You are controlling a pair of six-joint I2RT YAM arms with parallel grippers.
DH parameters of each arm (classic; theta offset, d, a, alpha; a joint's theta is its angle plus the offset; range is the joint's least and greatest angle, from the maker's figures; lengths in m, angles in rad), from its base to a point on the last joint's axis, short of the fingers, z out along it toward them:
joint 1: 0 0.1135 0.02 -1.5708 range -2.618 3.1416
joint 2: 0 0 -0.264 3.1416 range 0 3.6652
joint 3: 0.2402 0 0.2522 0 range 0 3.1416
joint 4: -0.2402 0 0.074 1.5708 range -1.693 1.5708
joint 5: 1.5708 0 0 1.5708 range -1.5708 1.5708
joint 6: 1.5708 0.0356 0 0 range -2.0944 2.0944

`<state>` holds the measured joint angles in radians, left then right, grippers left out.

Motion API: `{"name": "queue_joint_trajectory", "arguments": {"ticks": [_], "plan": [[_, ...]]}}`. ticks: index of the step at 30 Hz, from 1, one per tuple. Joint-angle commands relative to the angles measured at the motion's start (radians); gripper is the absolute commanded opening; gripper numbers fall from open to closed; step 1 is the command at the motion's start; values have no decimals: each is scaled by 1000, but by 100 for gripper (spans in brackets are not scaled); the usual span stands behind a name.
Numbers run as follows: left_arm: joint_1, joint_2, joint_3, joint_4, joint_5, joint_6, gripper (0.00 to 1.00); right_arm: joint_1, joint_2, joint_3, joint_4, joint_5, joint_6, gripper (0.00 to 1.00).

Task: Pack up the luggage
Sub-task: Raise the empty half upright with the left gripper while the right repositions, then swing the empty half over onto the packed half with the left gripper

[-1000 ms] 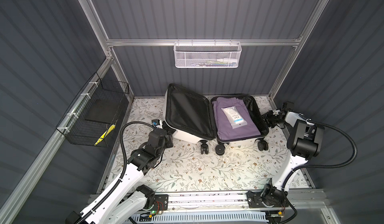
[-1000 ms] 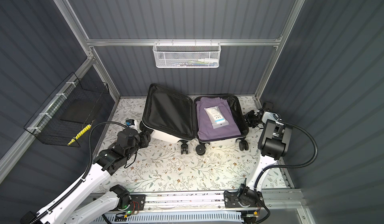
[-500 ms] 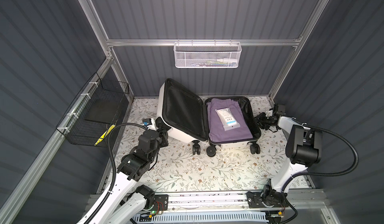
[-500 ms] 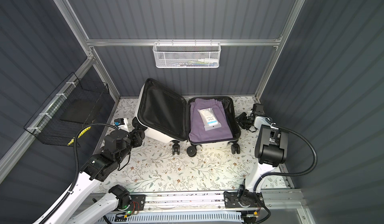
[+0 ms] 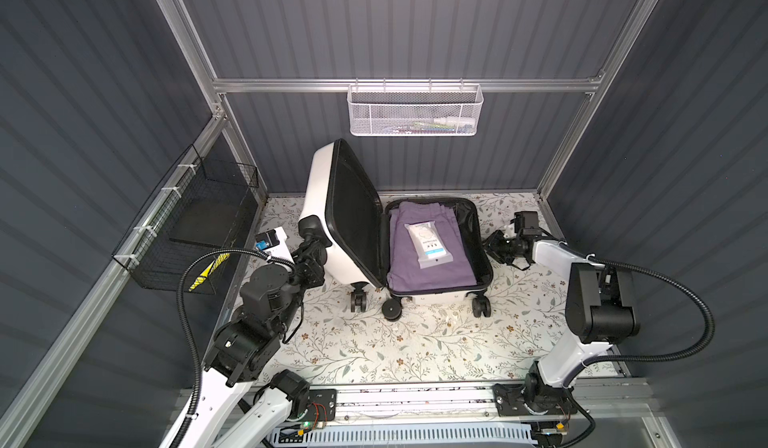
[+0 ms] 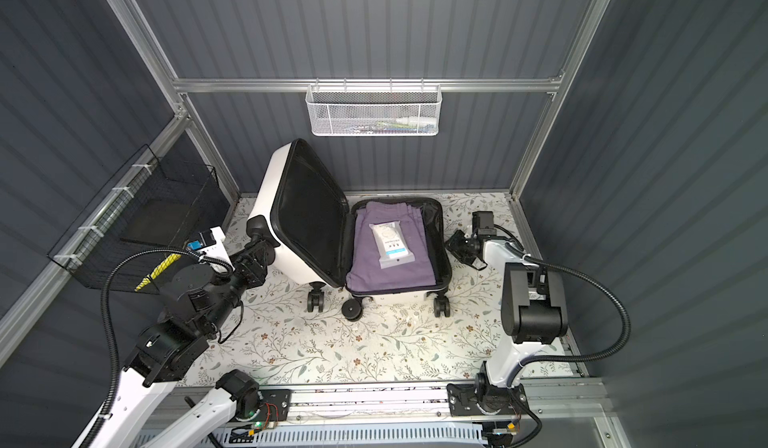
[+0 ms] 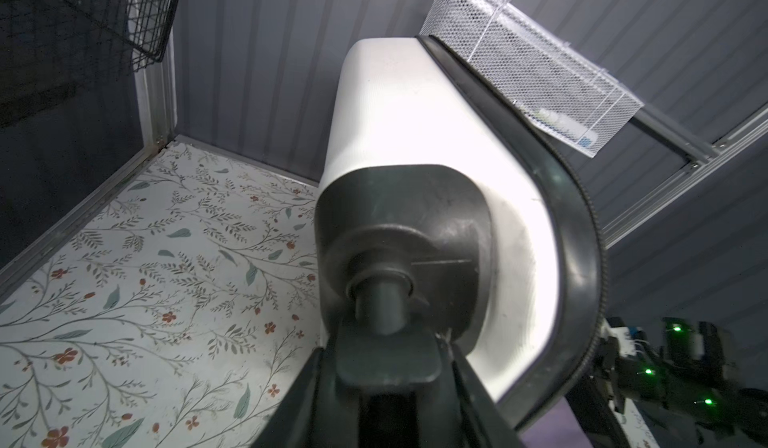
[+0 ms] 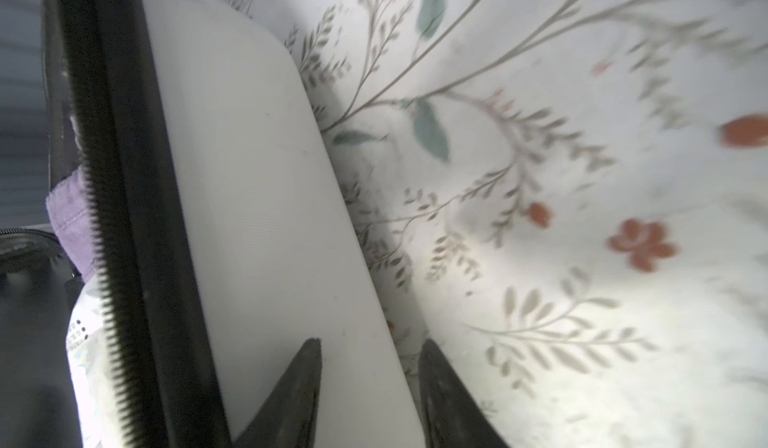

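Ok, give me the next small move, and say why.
Likely swing the luggage lid down over the base: the left gripper grips its caster, it stands near upright, purple clothes and a wipes pack lie inside, and the right gripper is beside the base.

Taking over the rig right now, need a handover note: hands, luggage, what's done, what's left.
Left hand: shut on the lid-side wheel of the luggage; lid half raised steeply.
Right hand: open, beside the base half's outer wall.
Luggage: open on the table; wipes pack on purple garment in the base.
Done: those two packed.
Left: swing lid shut, likely zip.
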<state>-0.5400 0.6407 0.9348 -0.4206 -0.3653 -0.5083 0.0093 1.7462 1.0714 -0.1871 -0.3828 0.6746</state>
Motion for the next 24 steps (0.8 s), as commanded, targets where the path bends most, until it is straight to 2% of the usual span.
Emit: {"name": "queue_joint_trajectory", "arguments": {"ticks": [1, 13, 17, 19, 21, 23, 24], "plan": [[-26, 38, -4, -59, 233, 40, 8, 137, -14, -22, -56, -180, 25, 42], [-26, 117, 42, 36, 383, 18, 17, 248, 16, 33, -45, -162, 77, 43], [-26, 147, 52, 91, 438, -5, 27, 251, 15, 29, -41, -161, 85, 43], [-26, 165, 66, 107, 464, -12, 38, 249, 10, 30, -49, -153, 80, 44], [-26, 180, 82, 111, 487, -10, 54, 242, -1, 29, -61, -144, 76, 46], [-26, 190, 94, 114, 505, -9, 73, 227, -17, 23, -75, -130, 71, 50], [-26, 190, 96, 117, 515, -9, 86, 218, -25, 17, -79, -128, 69, 53]]}}
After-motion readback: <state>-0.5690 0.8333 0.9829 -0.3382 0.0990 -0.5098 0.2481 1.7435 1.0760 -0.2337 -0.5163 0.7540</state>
